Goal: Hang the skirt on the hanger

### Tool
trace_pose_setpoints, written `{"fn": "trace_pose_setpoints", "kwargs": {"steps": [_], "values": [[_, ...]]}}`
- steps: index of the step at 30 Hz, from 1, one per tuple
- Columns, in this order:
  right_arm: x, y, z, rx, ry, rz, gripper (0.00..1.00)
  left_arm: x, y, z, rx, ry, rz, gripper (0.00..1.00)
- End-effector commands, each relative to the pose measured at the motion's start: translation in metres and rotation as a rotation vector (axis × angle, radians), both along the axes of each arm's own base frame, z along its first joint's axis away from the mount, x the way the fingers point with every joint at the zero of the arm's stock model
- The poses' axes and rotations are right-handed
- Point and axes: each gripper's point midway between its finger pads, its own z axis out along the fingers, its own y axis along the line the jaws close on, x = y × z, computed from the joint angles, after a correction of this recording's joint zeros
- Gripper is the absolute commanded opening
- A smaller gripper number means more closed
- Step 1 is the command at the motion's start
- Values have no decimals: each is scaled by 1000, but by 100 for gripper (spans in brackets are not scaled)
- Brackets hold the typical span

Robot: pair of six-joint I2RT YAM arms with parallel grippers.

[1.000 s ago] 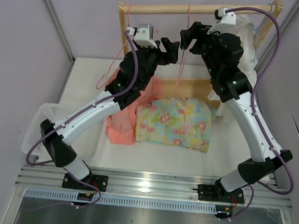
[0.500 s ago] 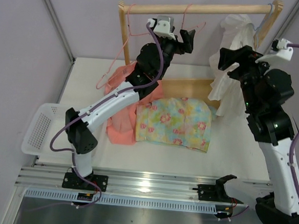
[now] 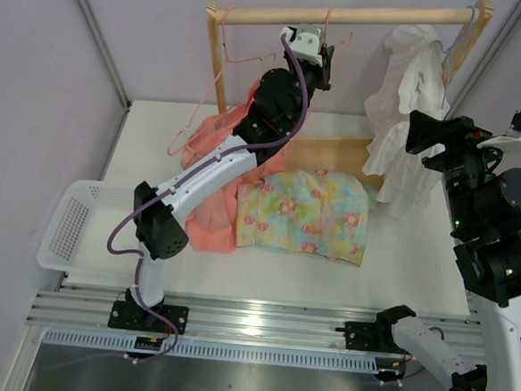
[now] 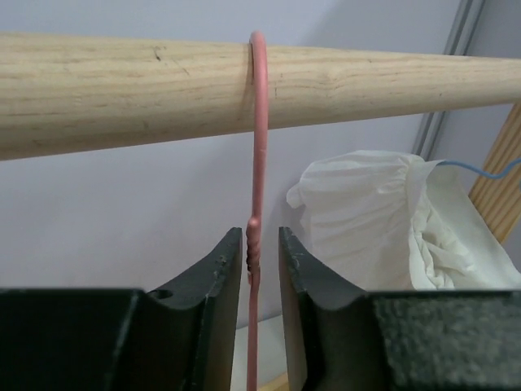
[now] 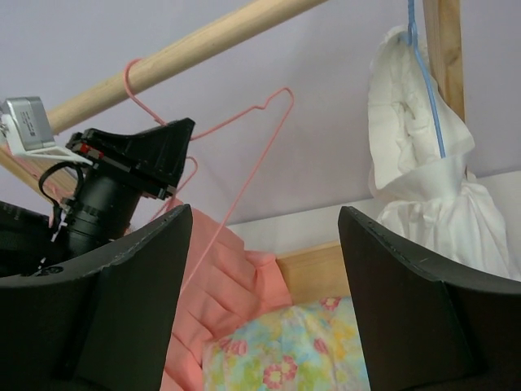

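- The table (image 3: 417, 260) bears the skirt (image 3: 304, 212), spread flat near its middle. Its left edge lies against a salmon garment (image 3: 209, 223), and nothing holds it.
- The wooden rail (image 3: 389, 17) stands above the far side of the table, well apart from the skirt.
- The hanger (image 4: 258, 147) hangs bare from that rail by its slim hook.
- We judge the step in hand to be fetching the hanger; no dressing has begun.
- The right gripper (image 5: 264, 213) waits off to the right near a white garment (image 3: 412, 81), its jaws wide apart and empty.
- The left gripper (image 4: 260, 236) is up at the rail, its jaws close on either side of the hanger's neck, just under the hook. A thin gap shows on one side, so we cannot tell whether it pinches the wire.
- Next, in our judgement, comes a firm pinch, then a lift that carries the hook over the rail before the hanger goes down to the skirt. The thin wire may swivel in the grip.
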Motion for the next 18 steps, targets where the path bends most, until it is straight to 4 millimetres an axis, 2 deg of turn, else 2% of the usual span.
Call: {"fn": "trace_pose_setpoints", "kwargs": {"steps": [1, 2, 4, 5, 7, 8, 14, 15, 18], "values": [[4, 1, -12, -33, 30, -1, 78, -17, 16, 40, -36, -105, -8, 22], [4, 1, -14, -36, 32, -1, 77, -21, 16, 45, -27, -127, -25, 16], [4, 0, -15, -40, 35, -2, 77, -28, 18, 57, -42, -169, -42, 11], [4, 0, -16, -42, 36, -2, 76, -32, 20, 67, -51, -194, -63, 0], [3, 0, -16, -46, 33, -2, 76, -31, 23, 75, -57, -215, -83, 0], [3, 0, -17, -53, 34, -1, 75, -38, 22, 87, -70, -245, -124, 0], [6, 1, -23, -71, 45, -1, 74, -59, 29, 115, -78, -362, -225, 0], [5, 0, -23, -72, 46, -4, 74, -64, 23, 114, -54, -371, -270, 0], [4, 0, -22, -72, 40, 2, 74, -70, 22, 112, -19, -365, -322, 0]]}}
